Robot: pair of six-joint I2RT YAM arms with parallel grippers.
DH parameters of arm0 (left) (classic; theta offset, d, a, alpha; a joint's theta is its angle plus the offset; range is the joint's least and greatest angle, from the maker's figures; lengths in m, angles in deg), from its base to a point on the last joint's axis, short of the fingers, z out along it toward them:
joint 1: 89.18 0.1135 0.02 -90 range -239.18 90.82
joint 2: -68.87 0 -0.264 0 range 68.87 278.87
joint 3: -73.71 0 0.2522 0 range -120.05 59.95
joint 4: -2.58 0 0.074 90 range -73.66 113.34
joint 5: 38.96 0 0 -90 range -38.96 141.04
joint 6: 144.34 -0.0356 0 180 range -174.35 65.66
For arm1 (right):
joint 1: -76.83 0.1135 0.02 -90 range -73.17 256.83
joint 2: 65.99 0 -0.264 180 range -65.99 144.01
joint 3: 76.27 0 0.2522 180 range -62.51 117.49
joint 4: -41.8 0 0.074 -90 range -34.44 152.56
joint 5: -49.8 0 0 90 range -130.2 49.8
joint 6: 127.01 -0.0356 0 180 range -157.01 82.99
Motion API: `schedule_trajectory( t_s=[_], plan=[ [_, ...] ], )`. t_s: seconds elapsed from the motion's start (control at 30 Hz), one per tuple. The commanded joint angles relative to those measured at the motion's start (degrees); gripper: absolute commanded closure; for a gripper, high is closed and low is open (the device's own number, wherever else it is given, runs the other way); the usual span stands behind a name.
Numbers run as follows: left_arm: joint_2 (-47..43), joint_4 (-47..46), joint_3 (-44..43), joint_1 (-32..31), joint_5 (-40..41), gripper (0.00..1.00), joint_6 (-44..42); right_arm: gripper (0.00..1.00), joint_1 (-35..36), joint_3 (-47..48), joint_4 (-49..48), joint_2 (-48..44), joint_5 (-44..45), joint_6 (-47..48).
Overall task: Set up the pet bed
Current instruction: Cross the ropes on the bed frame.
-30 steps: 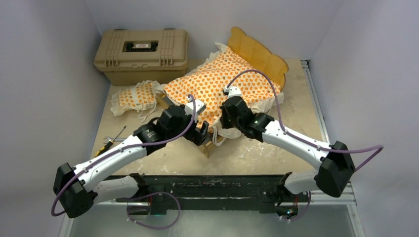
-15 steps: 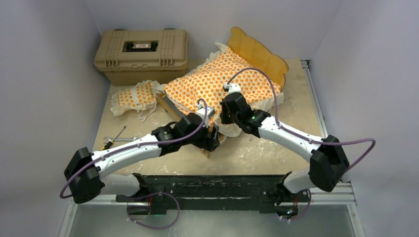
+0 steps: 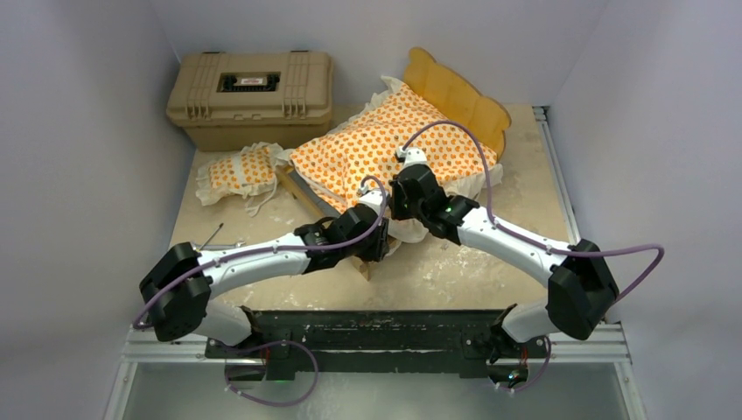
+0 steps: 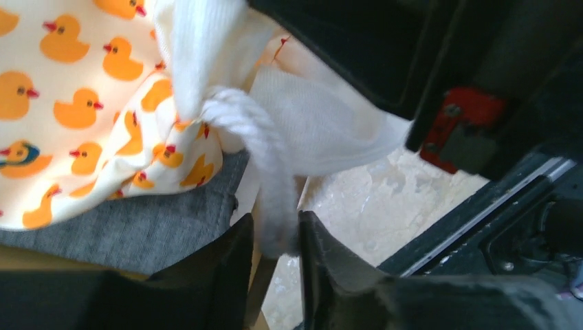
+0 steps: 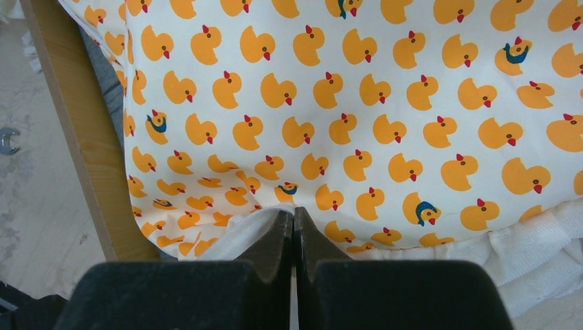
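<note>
The left arm stretches low across the table toward the right. The left gripper [image 4: 275, 265] has its fingers a little apart, with a white cord [image 4: 265, 148] hanging between them. I cannot tell if they squeeze it. The right arm bends in from the right. The right gripper [image 5: 294, 223] has its fingers pressed together, tips at the near edge of the duck cushion [image 5: 357, 103], which lies on the wooden bed frame [image 3: 455, 94].

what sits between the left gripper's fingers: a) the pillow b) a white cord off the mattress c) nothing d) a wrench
B: the left wrist view shows a twisted white cord running down from the mattress edge into the gap of the left gripper.
</note>
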Motion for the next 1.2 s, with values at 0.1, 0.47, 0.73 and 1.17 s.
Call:
schedule_trajectory(
  t_s=[0.1,0.47,0.73,1.17],
  plan=[
    [-0.96,4.58,-9.85,-0.01,0.7,1.0,-1.92,1.0,-0.33,-0.85,-1.79,-1.24,0.94,0.81],
    [1.57,41.53,-37.78,0.04,-0.41,1.0,-12.28,1.0,-0.69,-1.85,-1.94,-1.58,2.2,1.79],
    [-0.32,48.6,-42.35,0.13,7.56,0.78,-14.2,1.0,-0.68,-2.1,-2.46,-1.85,2.28,2.33],
    [-5.28,36.35,-27.44,0.7,7.38,0.4,-11.24,0.92,-0.77,-0.1,-1.21,-0.83,2.55,2.66]
  ],
)
